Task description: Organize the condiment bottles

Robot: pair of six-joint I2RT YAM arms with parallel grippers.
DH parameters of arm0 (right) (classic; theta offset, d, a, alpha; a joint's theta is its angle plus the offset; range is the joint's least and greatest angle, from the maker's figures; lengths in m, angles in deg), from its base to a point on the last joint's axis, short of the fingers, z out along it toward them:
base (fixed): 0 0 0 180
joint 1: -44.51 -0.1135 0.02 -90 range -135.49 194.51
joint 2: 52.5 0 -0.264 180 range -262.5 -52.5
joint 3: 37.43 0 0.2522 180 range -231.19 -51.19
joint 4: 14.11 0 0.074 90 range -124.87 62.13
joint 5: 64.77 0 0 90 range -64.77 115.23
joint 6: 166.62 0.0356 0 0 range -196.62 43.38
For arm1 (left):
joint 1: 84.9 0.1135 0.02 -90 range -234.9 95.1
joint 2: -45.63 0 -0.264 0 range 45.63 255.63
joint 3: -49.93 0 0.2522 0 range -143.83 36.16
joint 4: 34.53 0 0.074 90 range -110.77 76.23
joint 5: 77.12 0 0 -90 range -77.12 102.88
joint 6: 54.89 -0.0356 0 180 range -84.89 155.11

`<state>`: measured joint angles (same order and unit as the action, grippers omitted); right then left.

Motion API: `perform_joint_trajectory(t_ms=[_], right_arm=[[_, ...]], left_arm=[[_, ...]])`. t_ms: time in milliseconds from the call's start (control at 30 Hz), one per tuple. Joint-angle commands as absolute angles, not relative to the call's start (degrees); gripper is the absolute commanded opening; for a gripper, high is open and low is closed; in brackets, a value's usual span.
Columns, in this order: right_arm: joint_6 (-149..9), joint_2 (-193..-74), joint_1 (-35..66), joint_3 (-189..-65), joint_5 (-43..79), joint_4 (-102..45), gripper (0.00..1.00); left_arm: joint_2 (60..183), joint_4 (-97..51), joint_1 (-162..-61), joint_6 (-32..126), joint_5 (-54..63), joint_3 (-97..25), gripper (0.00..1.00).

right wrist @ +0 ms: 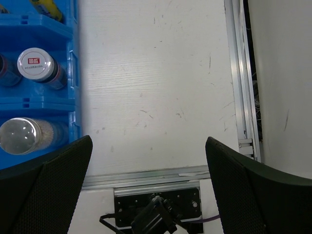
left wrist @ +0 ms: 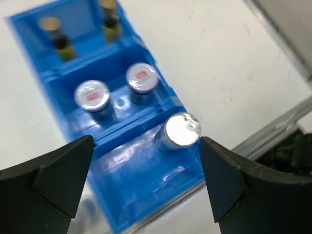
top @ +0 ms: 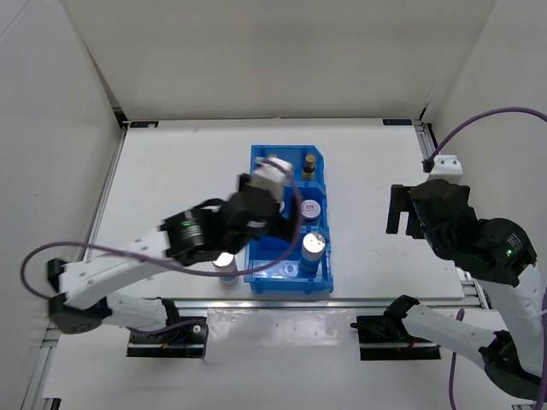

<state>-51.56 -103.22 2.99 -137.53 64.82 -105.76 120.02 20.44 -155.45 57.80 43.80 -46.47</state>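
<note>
Loose white bottle [top: 225,261]: upright on the surface [top: 171,171], just beside the near left corner of the blue bin [top: 291,286] and half covered by the left arm. It is the only bottle seen outside the bin, so likely the one left to sort.
Near compartment: one silver-topped white bottle [left wrist: 181,130] stands at its right side. The open floor beside it looks kept for its twin.
Left tool [left wrist: 146,151]: fingers spread wide and holding nothing, hanging above the bin's near end. It probably has to reach down to the loose bottle.
Right tool [right wrist: 147,146]: also spread and empty, parked over bare surface well right of the bin, seemingly to stay out of the way.
Middle compartment: grey bottles [left wrist: 91,94], two side by side with red-white tops up, grouped by kind.
Far compartment: brown bottles [left wrist: 53,29], two slim ones upright, paired likewise.
</note>
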Motion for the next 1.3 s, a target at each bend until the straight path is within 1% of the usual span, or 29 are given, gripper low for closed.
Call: perform_joint_trajectory(t_ms=[0,67,167,200,267,567,833,1000,1100,1167,1233,1267], right_arm=[[-51.0,-104.0,3.0,-137.4,67.4,-111.6,1.00],[-51.0,-104.0,3.0,-136.9,68.0,-111.6,1.00],[-51.0,-104.0,3.0,-134.3,68.0,-108.8,1.00],[-52.0,-103.5,3.0,-132.6,67.2,-107.9,1.00],[-52.0,-104.1,3.0,-132.6,67.1,-107.9,1.00],[-52.0,-103.5,3.0,-132.0,67.1,-107.3,1.00],[-52.0,-102.4,3.0,-130.9,67.1,-106.8,1.00],[-52.5,-102.4,3.0,-130.9,67.1,-106.3,1.00],[-52.5,-102.4,3.0,-130.9,67.1,-106.3,1.00],[-52.5,-101.9,3.0,-130.9,67.1,-106.3,1.00],[-52.5,-101.9,3.0,-130.4,67.1,-105.7,1.00],[-52.5,-101.9,3.0,-130.4,67.1,-105.7,1.00]], left_arm=[[111.3,39.2,-153.2,67.6,53.0,-47.5,1.00],[107.4,43.3,-152.7,73.8,52.4,-45.7,1.00],[103.7,47.5,-152.1,81.1,52.4,-39.4,1.00],[103.7,49.8,-151.2,84.3,52.4,-37.2,1.00],[103.7,50.3,-149.3,85.8,50.9,-35.5,1.00],[107.1,47.7,-145.1,86.1,48.6,-29.4,1.00],[106.5,38.4,-138.6,82.5,40.3,-20.6,1.00],[107.6,34.7,-136.4,80.6,36.0,-18.4,1.00],[108.1,34.2,-135.8,80.6,34.7,-17.2,0.93],[108.1,34.2,-135.8,80.1,34.2,-17.2,0.76],[108.1,34.2,-135.8,79.4,34.2,-17.9,0.61],[107.6,34.2,-135.8,79.4,34.2,-18.8,0.49]])
